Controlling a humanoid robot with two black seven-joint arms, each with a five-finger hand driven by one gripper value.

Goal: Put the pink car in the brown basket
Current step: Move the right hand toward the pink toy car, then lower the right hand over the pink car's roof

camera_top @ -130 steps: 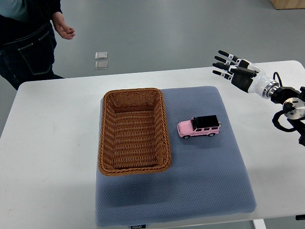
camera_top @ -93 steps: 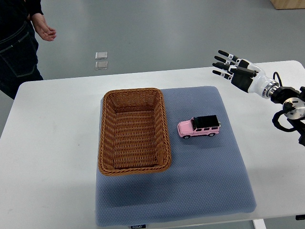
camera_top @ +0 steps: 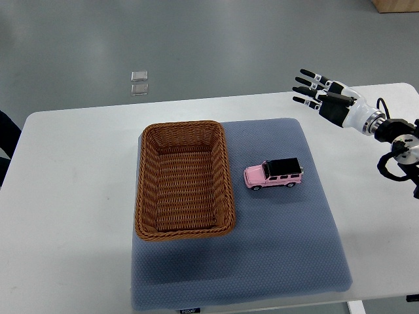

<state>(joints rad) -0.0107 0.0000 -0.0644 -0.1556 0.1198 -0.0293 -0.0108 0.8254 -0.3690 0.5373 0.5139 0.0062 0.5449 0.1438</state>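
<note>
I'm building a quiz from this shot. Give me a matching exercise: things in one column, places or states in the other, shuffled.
1. pink car
2. brown basket
3. right hand
4. blue mat

A. fingers spread, holding nothing
B. on the mat, right of the basket
C. nothing in it
D. lies under car and basket

Pairs: 1-B, 2-C, 3-A, 4-D

Pink car point(camera_top: 273, 174) with black roof, upright, just right of brown basket point(camera_top: 184, 178).
</note>
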